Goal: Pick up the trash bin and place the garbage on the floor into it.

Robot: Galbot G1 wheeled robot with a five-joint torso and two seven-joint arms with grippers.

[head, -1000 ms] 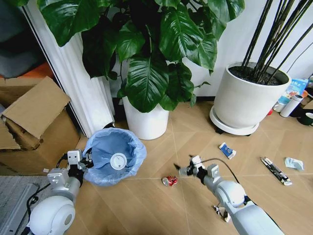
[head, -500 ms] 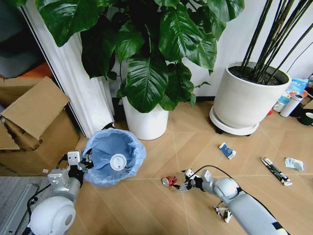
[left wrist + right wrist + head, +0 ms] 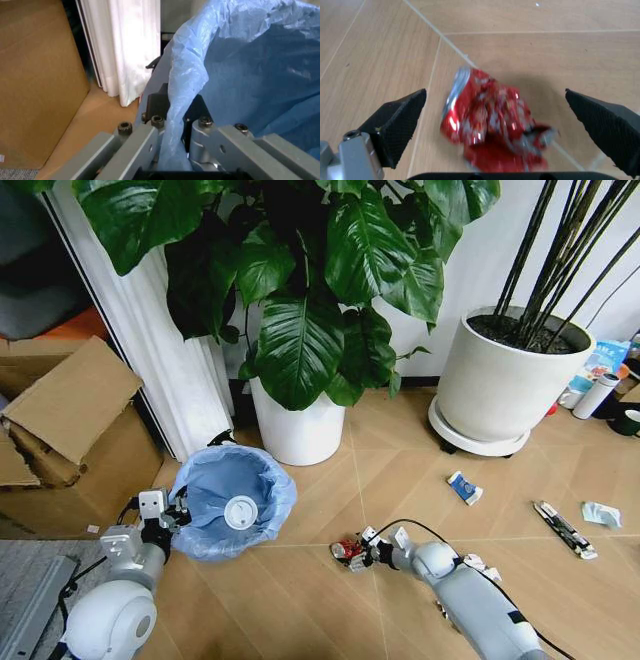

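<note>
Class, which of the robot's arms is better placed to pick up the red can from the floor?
The right: its open gripper straddles the red can, while the left gripper is clamped on the trash bin's rim.

Trash bin left of can on floor, plant pot behind.

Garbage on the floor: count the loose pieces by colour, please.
Red: 1, the red piece, between the fingers of the open right gripper.
Blue-white: 2, the blue-white wrapper and the pale blue wrapper.
Dark: 1, the dark strip.
Total: 4 in clear sight.
</note>
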